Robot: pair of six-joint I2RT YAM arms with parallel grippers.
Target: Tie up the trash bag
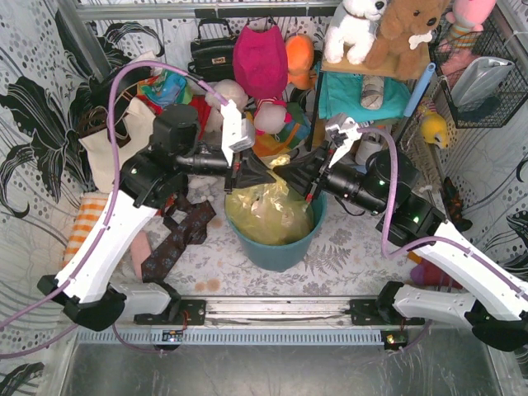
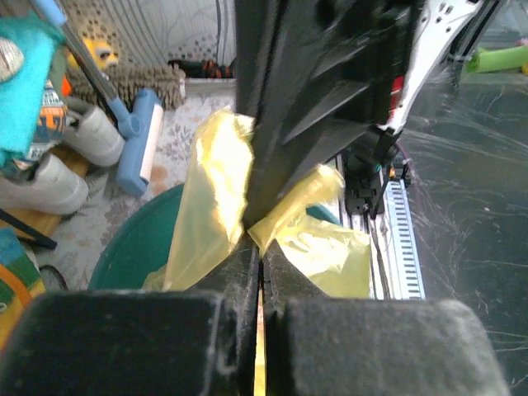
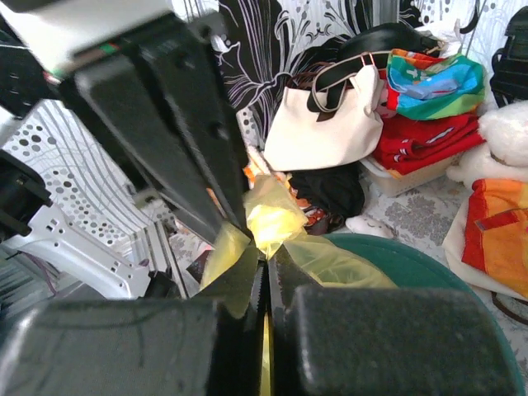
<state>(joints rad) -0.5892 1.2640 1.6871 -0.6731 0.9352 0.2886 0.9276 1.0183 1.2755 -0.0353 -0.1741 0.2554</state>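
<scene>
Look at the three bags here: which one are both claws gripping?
The yellow trash bag in the teal bin: the left claw and right claw are each shut on its top edge. The cream tote and black handbag lie behind, touched by neither.

No legible txt, labels, brands or nos. in any view; trash bag (image 1: 268,216) below left gripper (image 1: 246,176) shows no print.

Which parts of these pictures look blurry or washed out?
Left wrist: the left gripper is soft and dark up close, the trash bag glows backlit. Right wrist: the right gripper is equally blurred, glare bleaches the bag's bunched top. Top external: evenly lit and sharp, teal bin included.
</scene>
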